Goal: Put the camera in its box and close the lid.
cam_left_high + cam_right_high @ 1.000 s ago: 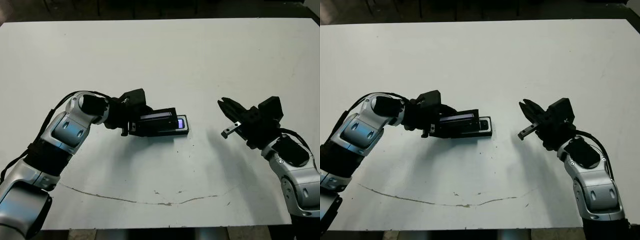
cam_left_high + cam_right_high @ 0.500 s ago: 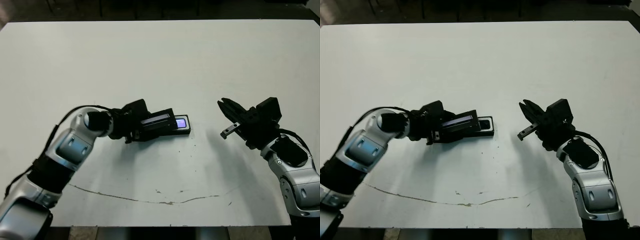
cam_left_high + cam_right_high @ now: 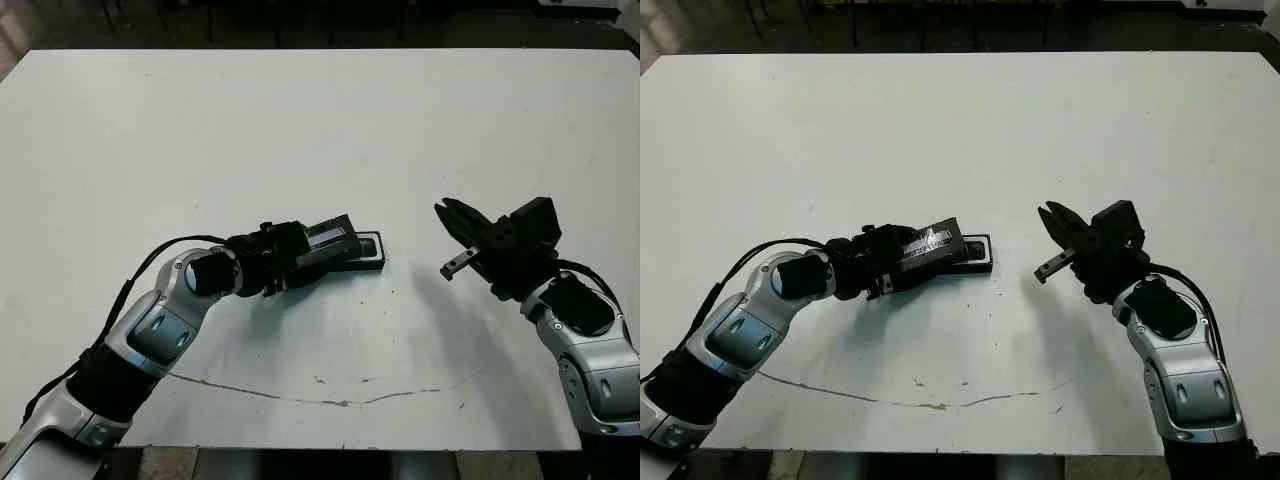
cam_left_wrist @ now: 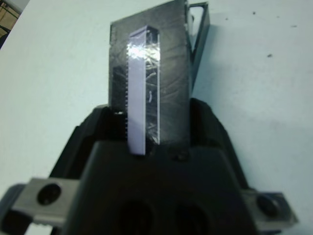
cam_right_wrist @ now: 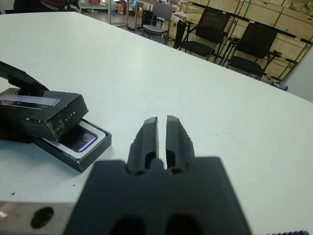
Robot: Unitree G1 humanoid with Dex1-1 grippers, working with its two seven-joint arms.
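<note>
Lid going onto the box

The left gripper (image 3: 285, 262) is pinching the lid (image 3: 325, 240), tilting it over the box (image 3: 372, 252), where the camera (image 5: 82, 140) is lying; next, lowering it flush. The right gripper (image 3: 452, 240), fingers pressed together, is waiting right of the box.

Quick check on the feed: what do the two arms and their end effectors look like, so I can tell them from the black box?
Both arms have silver-grey shells with black joints and thin black cables looping along them. The left end effector and right end effector are matte black, blocky bodies with two tapered black fingers. Silver brackets with screw holes flank each body.
</note>
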